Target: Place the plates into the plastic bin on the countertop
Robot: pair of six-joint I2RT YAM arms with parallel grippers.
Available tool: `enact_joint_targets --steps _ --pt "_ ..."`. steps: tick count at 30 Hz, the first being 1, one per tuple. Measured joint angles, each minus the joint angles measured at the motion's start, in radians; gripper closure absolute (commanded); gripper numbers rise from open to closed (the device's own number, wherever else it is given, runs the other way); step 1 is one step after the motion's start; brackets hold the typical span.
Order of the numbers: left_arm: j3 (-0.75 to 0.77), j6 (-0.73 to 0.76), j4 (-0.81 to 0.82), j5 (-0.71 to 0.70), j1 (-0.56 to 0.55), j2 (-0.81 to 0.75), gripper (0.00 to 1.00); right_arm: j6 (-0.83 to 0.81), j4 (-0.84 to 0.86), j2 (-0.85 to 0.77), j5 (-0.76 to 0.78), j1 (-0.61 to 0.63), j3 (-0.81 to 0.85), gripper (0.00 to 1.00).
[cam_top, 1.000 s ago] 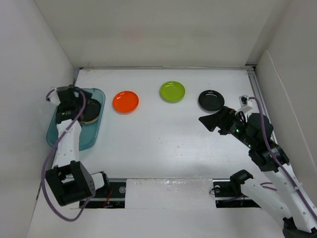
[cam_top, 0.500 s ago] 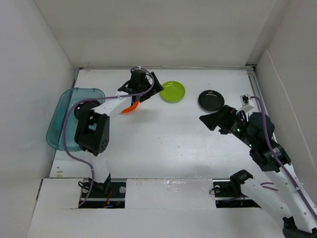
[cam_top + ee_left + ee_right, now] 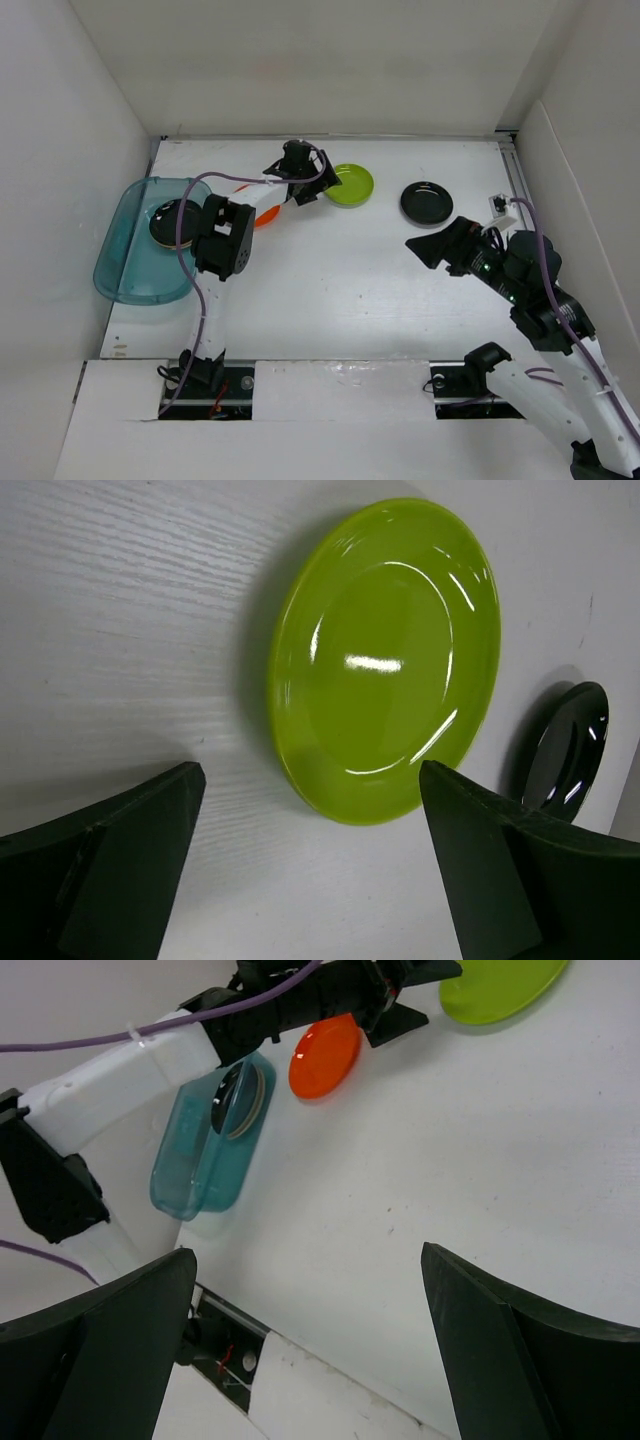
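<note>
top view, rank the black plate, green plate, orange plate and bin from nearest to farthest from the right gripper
From the right gripper:
1. black plate, just beyond it, on the right.
2. lime green plate, far middle.
3. orange plate, left of centre.
4. plastic bin, at the left edge.

Three loose plates, one plastic bin

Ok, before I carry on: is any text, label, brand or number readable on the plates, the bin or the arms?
No readable text in any view.
Lime green round plate, glossy black round plate, orange round plate, translucent teal plastic bin: no print or marks show.
Small white tag by the right arm's cable: too small to read.
</note>
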Motion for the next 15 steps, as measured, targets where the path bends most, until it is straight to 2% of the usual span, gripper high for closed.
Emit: enact_joint_targets --steps 2,3,4,5,7,8,10,11,12,15 --pt "0.028 -0.011 0.003 0.005 0.0 0.027 0.22 0.0 -0.01 0.0 -0.006 0.0 0.014 0.0" --pt "0.046 -0.013 0.003 0.002 0.0 0.04 0.28 0.0 -0.016 0.0 -0.008 0.0 0.023 0.0" --pt "0.063 -0.019 0.0 0.002 0.0 0.05 0.41 0.0 -0.019 0.0 -0.008 0.0 0.031 0.0" --pt "0.082 -0.024 -0.002 0.002 0.0 0.066 0.49 0.0 -0.019 0.0 -0.01 0.0 0.038 0.0" --pt "0.106 -0.03 -0.005 0.0 0.0 0.097 0.59 0.0 -0.019 -0.003 -0.012 0.0 0.048 0.0" --pt "0.111 -0.037 -0.001 0.007 0.001 0.11 0.69 0.0 -0.02 -0.005 -0.013 0.0 0.049 0.0" --pt "0.126 -0.043 -0.002 0.012 0.003 0.124 0.78 0.0 -0.021 -0.006 -0.014 0.0 0.05 0.0" --pt "0.127 -0.043 0.0 0.017 0.004 0.129 0.87 0.0 -0.022 -0.006 -0.015 0.0 0.05 0.0" --pt "0.128 -0.047 0.005 0.024 0.005 0.136 1.0 0.0 -0.023 -0.005 -0.015 0.0 0.05 0.0" --pt "0.135 -0.065 0.011 0.046 0.016 0.144 1.0 0.0 -0.023 -0.003 -0.015 0.0 0.05 0.0"
